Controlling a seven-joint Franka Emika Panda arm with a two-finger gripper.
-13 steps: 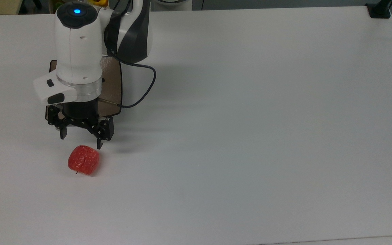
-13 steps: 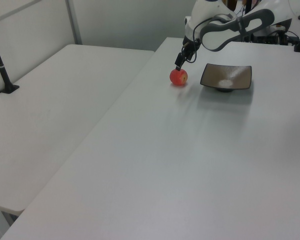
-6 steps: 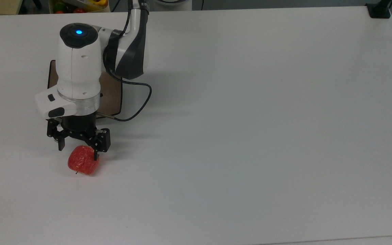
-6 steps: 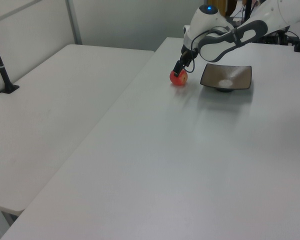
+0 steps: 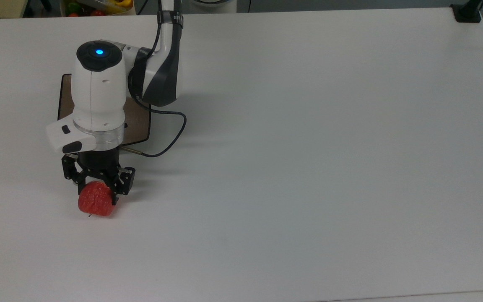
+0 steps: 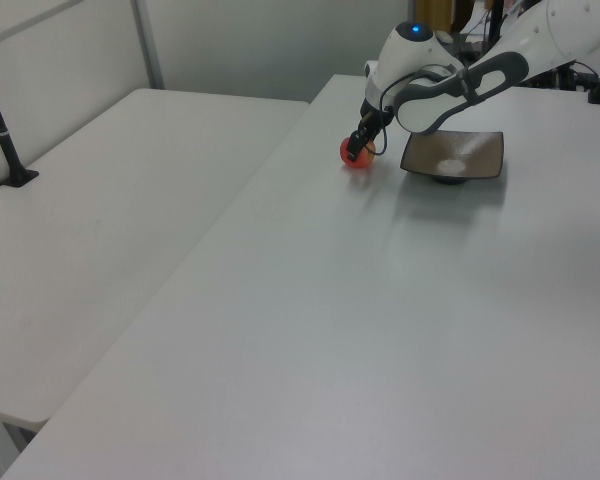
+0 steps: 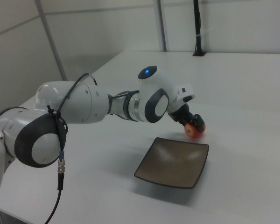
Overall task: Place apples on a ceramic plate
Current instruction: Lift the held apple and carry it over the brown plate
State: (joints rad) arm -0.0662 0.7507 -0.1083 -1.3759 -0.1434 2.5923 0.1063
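The small red apple (image 5: 95,202) rests on the white table, just in front of the plate in the top view. My gripper (image 5: 97,191) points down over it, one finger on each side, closing on the apple. The left view shows the apple (image 6: 354,159) under the gripper (image 6: 357,150) at the plate's left. The square brown plate (image 5: 138,119) lies mostly hidden beneath my arm in the top view. It shows whole and empty in the left view (image 6: 452,155) and the right view (image 7: 172,161), where the apple (image 7: 195,131) sits just beyond it.
A black cable (image 5: 170,138) loops from my wrist over the table beside the plate. A black post base (image 5: 468,11) stands at the top view's far right corner. A box of coloured items (image 5: 94,6) sits beyond the table edge. A second table (image 6: 100,200) adjoins in the left view.
My gripper has come down from the plate's edge onto the apple and its fingers have drawn in around it. The apple has shifted slightly to the top view's left.
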